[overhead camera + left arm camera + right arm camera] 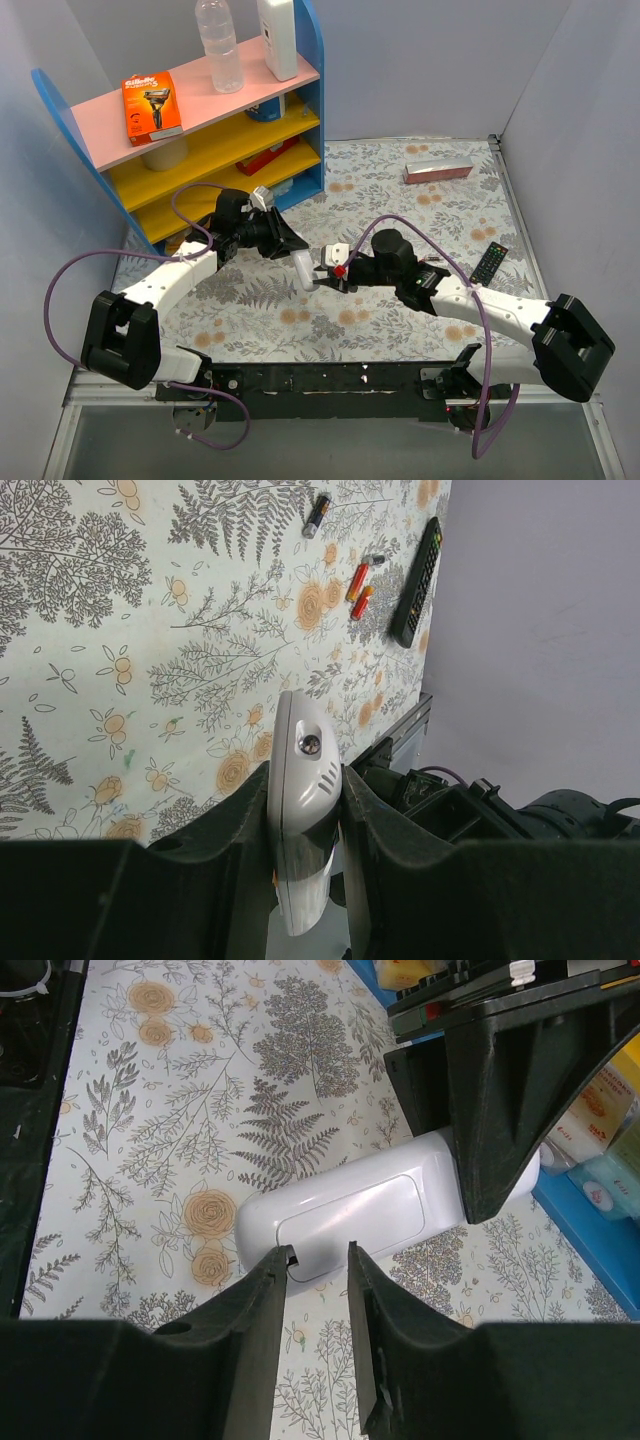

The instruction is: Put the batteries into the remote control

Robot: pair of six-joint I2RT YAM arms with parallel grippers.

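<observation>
Left wrist view shows the left gripper (305,770) closed on a white remote (300,730). Its two black fingers (240,820) press the remote's long sides, and the rounded end sticks out past the fingertips. The remote is held clear of the flowered cloth (150,630). Far beyond those fingertips the batteries lie loose on the cloth. A black battery (317,515) lies farthest out, and two red batteries (357,581) lie side by side a little nearer. Just beside the red ones, on the side toward the grey wall, is a black remote (418,570).

Right wrist view shows the right gripper (320,1252) with only a narrow gap between its fingers. Cloth shows through the gap, and nothing is held between them. The white remote lies crosswise just ahead of these fingertips, with its smooth back and the outline of a cover panel facing the camera. The fingertips reach the near edge of that panel; whether they touch it I cannot tell. The left gripper's fingers clamp the remote's far end, up and to the right.

Top view shows the two grippers meeting tip to tip at the white remote.
</observation>
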